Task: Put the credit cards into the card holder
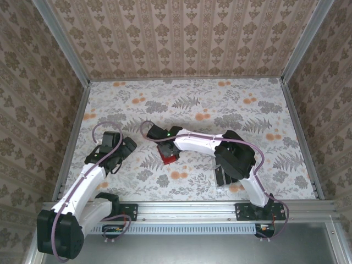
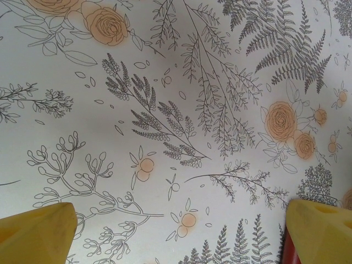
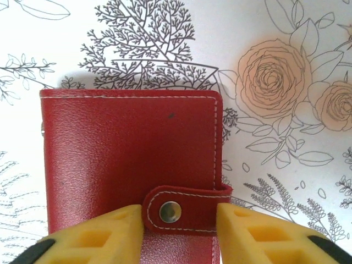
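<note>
A small red leathery card holder [image 3: 126, 148], folded shut and fastened by a strap with a silver snap stud [image 3: 170, 212], lies flat on a counter [image 1: 220, 104] covered in a pale floral print, near the centre of the overhead view. The right gripper [image 3: 179, 234] hangs directly over it at the bottom of the wrist frame. Its yellow fingers [image 3: 93, 239] sit partly apart on either side of the strap tab, close against its edges; whether they press on it cannot be told. To the left in the overhead view, well apart from the holder, the left gripper [image 2: 179, 236] hovers above the patterned counter, its yellow fingertips spread wide at the lower corners of its wrist frame.
</note>
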### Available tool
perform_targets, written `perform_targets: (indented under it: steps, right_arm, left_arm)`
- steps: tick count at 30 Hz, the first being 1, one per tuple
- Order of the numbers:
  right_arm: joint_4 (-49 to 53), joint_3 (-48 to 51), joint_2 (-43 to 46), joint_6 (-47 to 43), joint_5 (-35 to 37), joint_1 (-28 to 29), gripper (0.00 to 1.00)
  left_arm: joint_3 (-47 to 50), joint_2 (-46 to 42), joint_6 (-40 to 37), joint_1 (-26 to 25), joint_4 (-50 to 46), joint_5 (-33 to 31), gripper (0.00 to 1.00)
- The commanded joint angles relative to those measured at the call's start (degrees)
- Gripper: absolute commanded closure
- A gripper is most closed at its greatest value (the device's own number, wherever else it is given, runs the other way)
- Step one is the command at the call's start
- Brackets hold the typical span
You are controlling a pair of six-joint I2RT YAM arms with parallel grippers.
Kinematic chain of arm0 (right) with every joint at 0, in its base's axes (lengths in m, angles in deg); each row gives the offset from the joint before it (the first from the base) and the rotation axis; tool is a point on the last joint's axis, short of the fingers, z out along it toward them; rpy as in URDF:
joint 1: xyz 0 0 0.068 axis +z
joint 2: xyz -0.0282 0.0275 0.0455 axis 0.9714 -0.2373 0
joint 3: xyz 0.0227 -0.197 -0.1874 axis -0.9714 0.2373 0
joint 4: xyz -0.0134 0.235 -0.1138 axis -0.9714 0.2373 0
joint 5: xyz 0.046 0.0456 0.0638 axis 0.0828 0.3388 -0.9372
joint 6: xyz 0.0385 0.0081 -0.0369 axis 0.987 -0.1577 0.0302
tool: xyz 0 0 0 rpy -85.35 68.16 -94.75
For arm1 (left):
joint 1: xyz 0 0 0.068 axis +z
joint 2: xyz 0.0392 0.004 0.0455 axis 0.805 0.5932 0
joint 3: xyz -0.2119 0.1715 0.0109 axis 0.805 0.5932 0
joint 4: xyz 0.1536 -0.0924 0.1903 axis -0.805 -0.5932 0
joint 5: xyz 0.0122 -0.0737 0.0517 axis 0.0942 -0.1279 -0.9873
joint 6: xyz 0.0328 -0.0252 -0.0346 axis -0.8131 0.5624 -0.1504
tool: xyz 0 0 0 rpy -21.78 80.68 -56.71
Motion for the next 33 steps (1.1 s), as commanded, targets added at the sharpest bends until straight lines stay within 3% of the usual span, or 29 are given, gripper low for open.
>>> perform_targets:
  steps: [1, 9, 18, 33]
  right_arm:
    - [0.18, 0.97, -0.72, -0.39, -0.92, -0.80, 0.67]
    - [-1.56, 2.56, 0.58, -0.80, -3.59, -2.35, 0.99]
    - [-6.41, 7.93, 8.42, 0.31, -8.95, -4.11, 1.00]
    - [-14.95, 16.09, 16.16, 5.79, -17.55, -5.96, 1.00]
  left_arm:
    - [-0.04, -0.49, -1.46, 0.48, -0.10, 0.80, 0.00]
    - [-1.39, 1.40, -2.23, 0.47, 0.48, 1.97, 0.00]
    - [-3.55, 5.11, -2.69, -1.35, 3.69, 4.45, 0.00]
    - [-3.92, 13.49, 1.25, -9.23, 19.47, 9.11, 0.00]
